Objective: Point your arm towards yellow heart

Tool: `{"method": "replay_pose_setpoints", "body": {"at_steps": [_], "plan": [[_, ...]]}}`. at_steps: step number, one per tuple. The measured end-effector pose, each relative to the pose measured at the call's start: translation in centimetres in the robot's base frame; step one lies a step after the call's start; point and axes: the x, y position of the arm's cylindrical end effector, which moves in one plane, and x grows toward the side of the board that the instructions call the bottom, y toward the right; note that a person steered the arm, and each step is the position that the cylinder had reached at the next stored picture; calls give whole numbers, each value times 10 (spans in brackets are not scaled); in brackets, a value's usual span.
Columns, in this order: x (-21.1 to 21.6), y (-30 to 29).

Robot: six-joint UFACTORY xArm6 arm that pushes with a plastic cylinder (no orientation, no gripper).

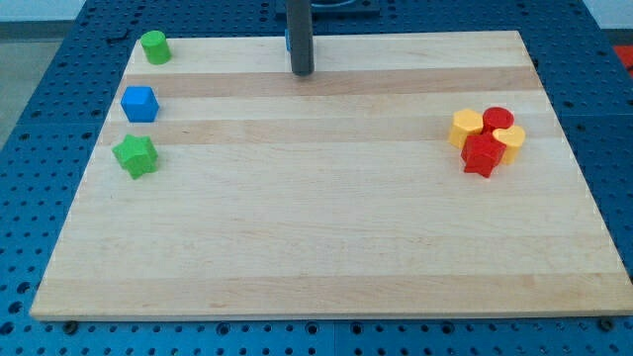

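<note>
Near the view's top, my tip — no hand, nothing held | yellow heart far right, clustered — light, stiff, slides easily; nudge its side

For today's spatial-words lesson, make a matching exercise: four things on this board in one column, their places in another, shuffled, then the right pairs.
Things:
1. green cylinder
2. blue cube
3. green star
4. my tip

Places:
A. lowest of the three blocks on the view's left
B. top left corner
C. near the top edge, around the middle
D. between the two green blocks

Pairs: 1-B, 2-D, 3-A, 4-C
</note>
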Motion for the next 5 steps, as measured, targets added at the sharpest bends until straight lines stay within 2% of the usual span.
{"method": "replay_pose_setpoints", "body": {"at_steps": [1, 2, 3, 4, 5], "plan": [[32, -10], [45, -12], [103, -12], [113, -15], [154, 5]]}}
